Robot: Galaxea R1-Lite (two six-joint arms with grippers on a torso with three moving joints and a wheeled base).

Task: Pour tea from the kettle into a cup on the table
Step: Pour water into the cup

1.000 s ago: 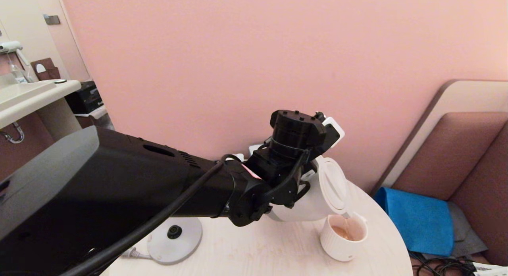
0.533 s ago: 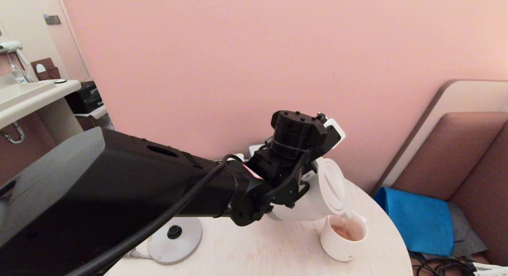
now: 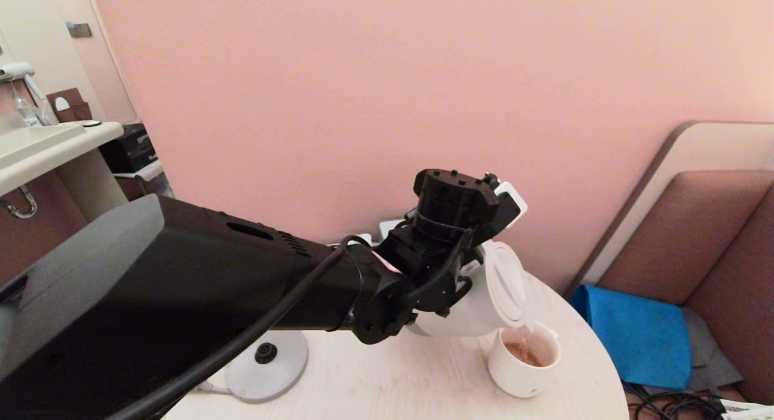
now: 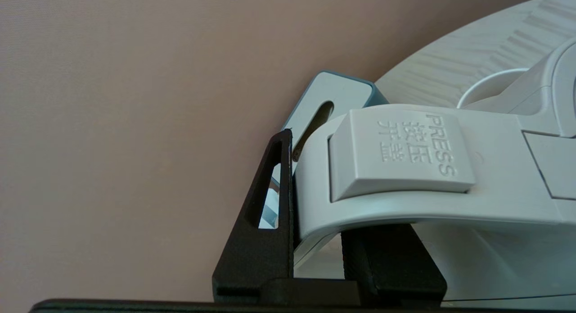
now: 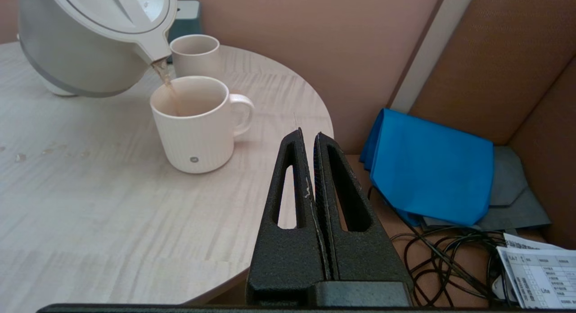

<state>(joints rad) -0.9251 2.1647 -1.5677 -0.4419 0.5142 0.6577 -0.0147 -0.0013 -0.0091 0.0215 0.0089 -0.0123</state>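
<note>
Pouring tea (image 5: 166,79) from gripper-held kettle (image 5: 90,38) into cup (image 5: 193,133)

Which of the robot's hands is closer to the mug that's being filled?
Left. The left hand grips the kettle handle, tilted right over the cup. The right hand, shut and empty, sits off the table edge, apart from the cup.

Kettle tipped a touch further

The kettle (image 3: 478,299) leaned slightly steeper over the cup (image 3: 523,362), and the tea (image 3: 525,353) inside it rose a little.
</note>
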